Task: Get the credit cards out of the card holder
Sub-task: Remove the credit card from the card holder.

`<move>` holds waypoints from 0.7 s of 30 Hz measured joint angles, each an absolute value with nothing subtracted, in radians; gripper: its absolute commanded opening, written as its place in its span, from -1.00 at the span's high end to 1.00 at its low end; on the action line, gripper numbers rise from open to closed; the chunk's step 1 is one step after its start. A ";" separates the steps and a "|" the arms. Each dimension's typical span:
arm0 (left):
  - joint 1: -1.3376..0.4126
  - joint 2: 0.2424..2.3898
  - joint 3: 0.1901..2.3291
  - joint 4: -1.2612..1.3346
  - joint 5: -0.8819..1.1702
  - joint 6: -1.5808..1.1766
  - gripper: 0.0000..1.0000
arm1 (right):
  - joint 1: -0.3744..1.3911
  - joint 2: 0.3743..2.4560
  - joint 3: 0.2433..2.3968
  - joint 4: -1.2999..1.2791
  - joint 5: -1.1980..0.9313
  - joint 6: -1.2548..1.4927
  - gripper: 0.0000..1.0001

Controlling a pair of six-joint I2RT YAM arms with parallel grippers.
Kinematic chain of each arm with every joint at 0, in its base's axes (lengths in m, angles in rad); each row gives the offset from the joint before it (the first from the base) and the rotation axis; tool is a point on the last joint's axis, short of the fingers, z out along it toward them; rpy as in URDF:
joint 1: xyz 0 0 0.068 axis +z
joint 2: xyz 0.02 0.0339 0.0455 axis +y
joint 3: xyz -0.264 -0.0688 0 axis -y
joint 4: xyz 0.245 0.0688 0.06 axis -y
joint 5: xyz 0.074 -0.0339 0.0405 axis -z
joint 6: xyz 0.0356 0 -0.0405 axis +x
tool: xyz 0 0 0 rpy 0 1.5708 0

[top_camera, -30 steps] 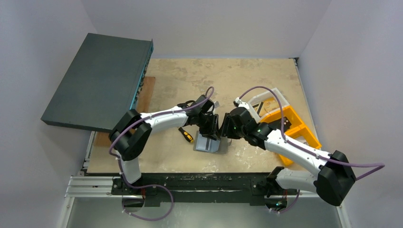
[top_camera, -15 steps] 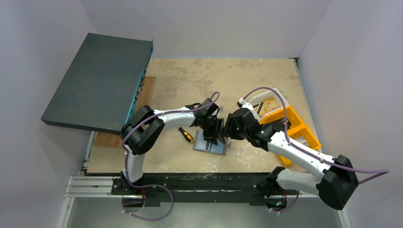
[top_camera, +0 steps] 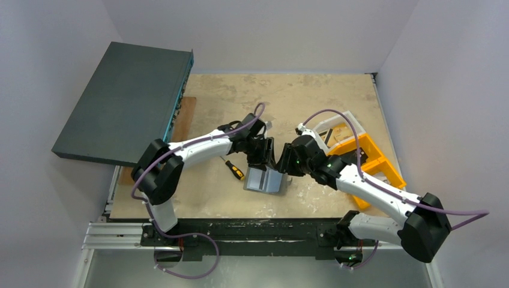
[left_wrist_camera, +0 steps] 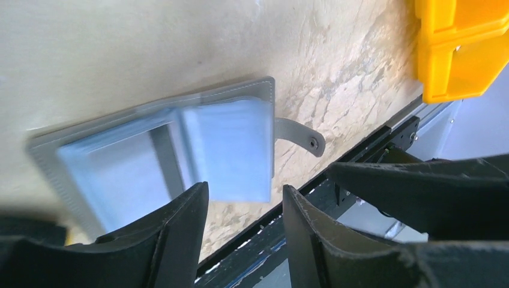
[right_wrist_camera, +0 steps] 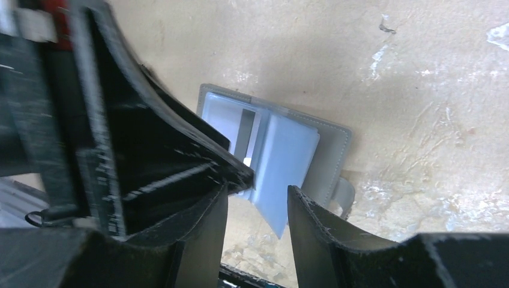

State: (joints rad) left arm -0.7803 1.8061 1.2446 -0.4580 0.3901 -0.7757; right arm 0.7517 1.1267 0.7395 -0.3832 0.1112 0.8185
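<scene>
Over card holder [top_camera: 263,180] — left end effector [left_wrist_camera: 245,191], right end effector [right_wrist_camera: 257,193] released | screwdriver [top_camera: 234,170] just left

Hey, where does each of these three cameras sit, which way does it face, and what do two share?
Top external: above and behind the bases, facing down on the table; left arm and right arm show whole.
Left wrist: on the left arm, facing down at the open card holder; the left gripper frames it.
Right wrist: on the right arm, facing down at that holder; the right gripper and left gripper show.
Shared: both wrists see the card holder.
</scene>
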 measured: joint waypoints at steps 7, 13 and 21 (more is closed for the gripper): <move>-0.696 1.684 1.158 -0.498 0.308 -0.750 0.24 | 0.752 1.203 0.757 -0.323 0.048 0.818 0.24; -0.670 1.671 1.097 -0.512 0.276 -0.740 0.38 | 0.752 1.316 0.758 -0.225 -0.046 0.827 0.34; -0.670 1.695 1.091 -0.499 0.276 -0.740 0.54 | 0.714 1.426 0.700 -0.059 -0.160 0.859 0.49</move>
State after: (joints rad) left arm -0.6701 1.6951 1.0912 -0.4992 0.2760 -0.7403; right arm 0.7143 1.4258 0.7002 -0.0593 -0.1600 0.8589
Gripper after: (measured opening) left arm 0.252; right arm 0.265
